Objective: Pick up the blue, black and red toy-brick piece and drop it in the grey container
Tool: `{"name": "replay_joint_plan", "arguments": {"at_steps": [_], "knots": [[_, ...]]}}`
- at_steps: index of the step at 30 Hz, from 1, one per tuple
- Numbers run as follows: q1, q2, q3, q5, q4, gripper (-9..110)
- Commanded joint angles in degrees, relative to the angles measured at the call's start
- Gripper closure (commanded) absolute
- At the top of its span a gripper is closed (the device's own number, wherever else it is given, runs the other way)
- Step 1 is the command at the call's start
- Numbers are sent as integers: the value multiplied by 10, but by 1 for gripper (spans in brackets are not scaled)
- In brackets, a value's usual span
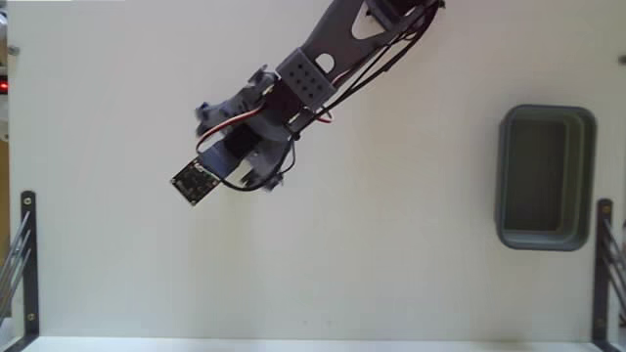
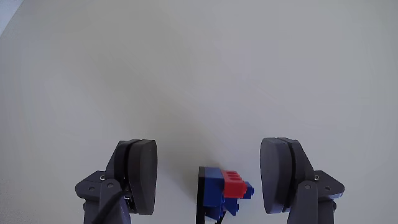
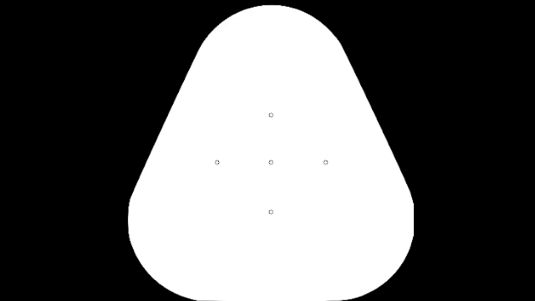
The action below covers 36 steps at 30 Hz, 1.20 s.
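Gripper (image 2: 214, 177): released, jaws wide apart.
Small blue, red and black plastic toy-brick piece (image 2: 225, 190): between the jaws, untouched.
Dark grey rounded-rectangular plastic container (image 1: 545, 177): far right on the white desk (image 1: 411, 264).

Dark grey printed arm with black cabling and a two-finger gripper

In the fixed view the arm (image 1: 328, 59) is seen as grey-blue plastic links with a lighter grey block dotted with small holes, black servo bodies, and black cables with a trace of red and white wire run along it; a small square black circuit board (image 1: 198, 183) with pale dots is mounted at the wrist. In the wrist view the gripper (image 2: 214, 177) is shown with two rounded dark grey fingers (image 2: 142, 176), each fixed by visible screws.
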Motion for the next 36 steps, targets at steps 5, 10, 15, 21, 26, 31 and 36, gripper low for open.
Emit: {"name": "replay_joint_plan", "arguments": {"at_steps": [5,10,15,21,26,31,36], "knots": [[12,13,31,2,-49,-9],[12,12,33,2,-52,-9],[12,12,33,2,-52,-9],[12,12,33,2,-52,-9],[12,12,33,2,-52,-9],[12,12,33,2,-52,-9],[12,12,34,2,-53,-9]]}}
